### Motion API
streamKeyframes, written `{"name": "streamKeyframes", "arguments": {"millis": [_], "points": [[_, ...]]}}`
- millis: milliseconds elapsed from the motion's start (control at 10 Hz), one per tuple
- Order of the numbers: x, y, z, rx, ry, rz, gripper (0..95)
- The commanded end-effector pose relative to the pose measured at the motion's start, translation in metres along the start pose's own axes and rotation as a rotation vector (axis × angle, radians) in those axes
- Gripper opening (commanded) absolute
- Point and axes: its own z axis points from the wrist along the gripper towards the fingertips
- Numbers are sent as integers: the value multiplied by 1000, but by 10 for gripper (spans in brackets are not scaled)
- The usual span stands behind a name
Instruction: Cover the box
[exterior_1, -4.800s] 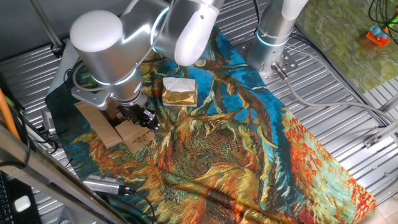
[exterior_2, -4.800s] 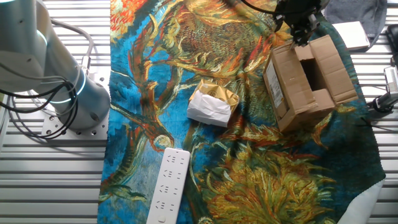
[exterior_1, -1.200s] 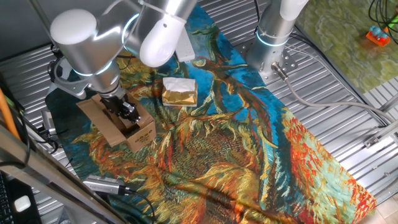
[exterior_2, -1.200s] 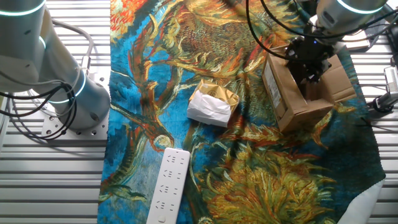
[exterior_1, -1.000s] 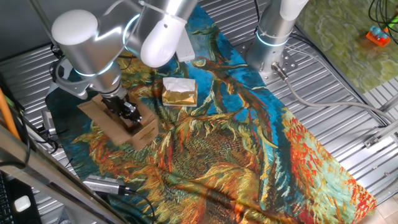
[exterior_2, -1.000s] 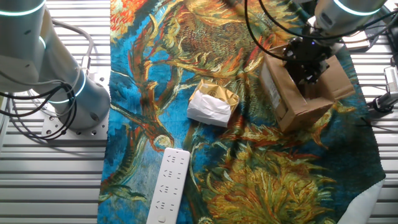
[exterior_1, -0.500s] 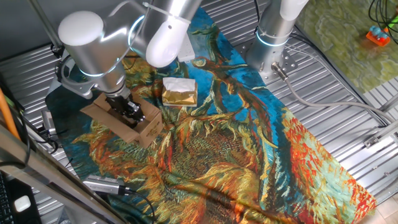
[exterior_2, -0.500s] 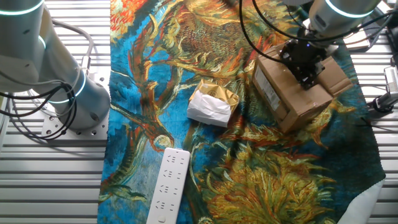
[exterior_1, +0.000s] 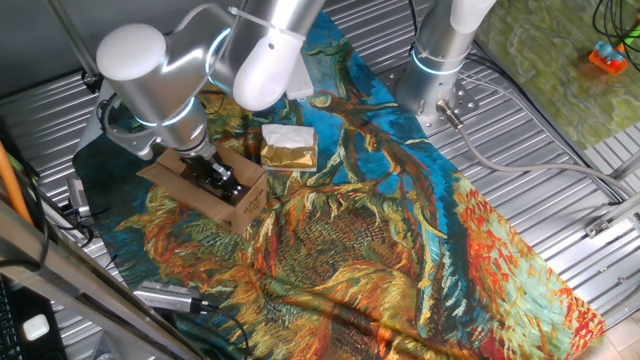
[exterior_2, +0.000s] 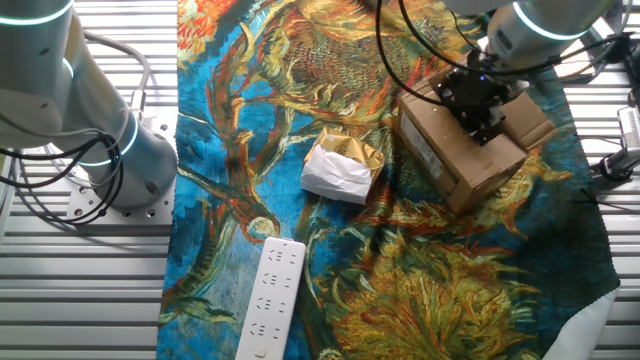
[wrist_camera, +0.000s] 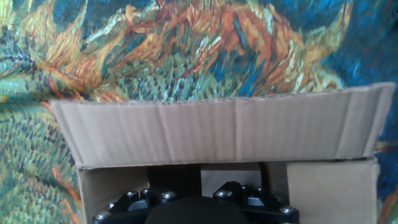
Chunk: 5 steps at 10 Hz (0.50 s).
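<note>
One flap (wrist_camera: 217, 130) visible only handside; claw (exterior_2: 478, 112) inside box (exterior_2: 455, 150).

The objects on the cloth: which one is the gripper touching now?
The brown cardboard box: the gripper reaches into its open top. The gold-and-white packet and white power strip lie apart, untouched.

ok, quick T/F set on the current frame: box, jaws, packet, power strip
1. The gripper is down inside the open box. True.
2. The gold-and-white packet sits inside the box. False: it lies on the patterned cloth, beside the box and apart from it.
3. A white power strip lies on the cloth. True.
4. In the hand view, a cardboard flap runs across the picture just beyond the jaws. True.
5. The box lies on the bare metal table, off the cloth. False: it rests on the cloth.
6. The jaws hold the packet. False: the packet lies free, away from the gripper.
</note>
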Motion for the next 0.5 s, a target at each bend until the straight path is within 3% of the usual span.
{"name": "streamKeyframes", "arguments": {"millis": [100, 500], "points": [[8, 11, 1, -9, 10, 48, 570], [23, 24, 5, -2, 11, 75, 570]]}}
